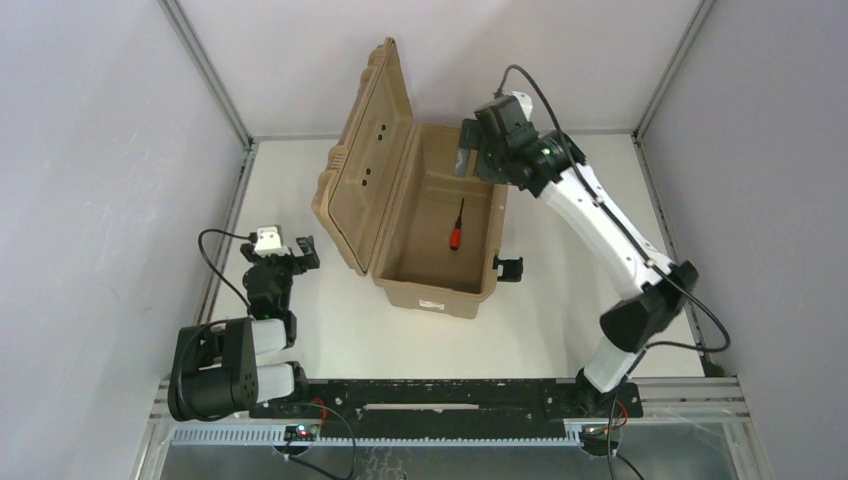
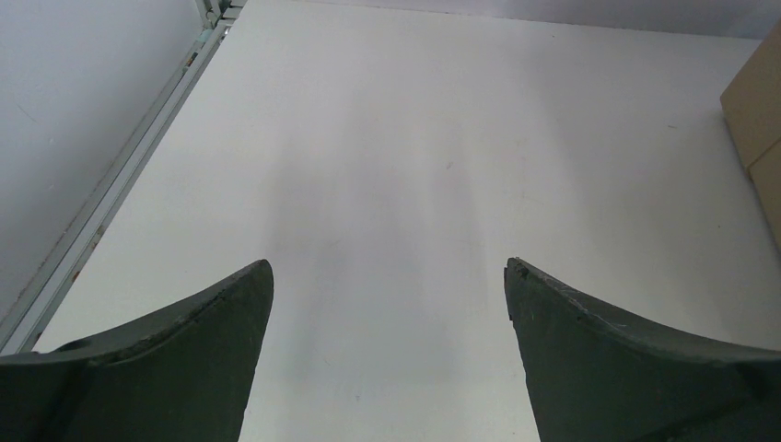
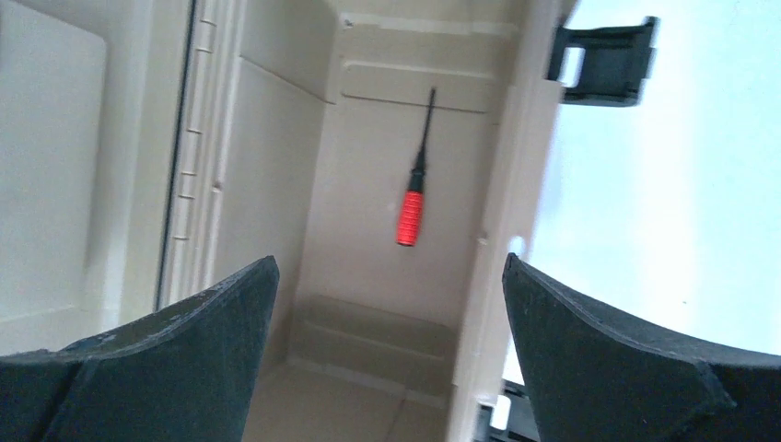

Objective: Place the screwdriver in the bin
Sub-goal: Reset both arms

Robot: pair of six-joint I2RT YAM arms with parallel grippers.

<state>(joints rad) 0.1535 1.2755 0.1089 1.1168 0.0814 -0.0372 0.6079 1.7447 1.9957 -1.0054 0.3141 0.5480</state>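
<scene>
The tan bin (image 1: 433, 296) stands in the middle of the table with its ribbed lid (image 1: 368, 150) swung open to the left. On the bin's floor lies the red-handled screwdriver (image 1: 456, 231), its thin dark shaft pointing to the far side. My right gripper (image 1: 468, 160) hovers open above the bin's far right corner, empty. In the right wrist view the screwdriver (image 3: 411, 214) lies free on the floor of the bin (image 3: 368, 166), well beyond my spread fingers (image 3: 589, 350). My left gripper (image 1: 290, 252) rests open and empty at the table's left, away from the bin.
A black latch (image 1: 509, 268) sticks out from the bin's right side; it shows as the latch (image 3: 603, 60) in the right wrist view. Metal frame rails (image 1: 225, 230) edge the white table. The left wrist view shows bare tabletop (image 2: 387, 184) and the bin's corner (image 2: 760, 110).
</scene>
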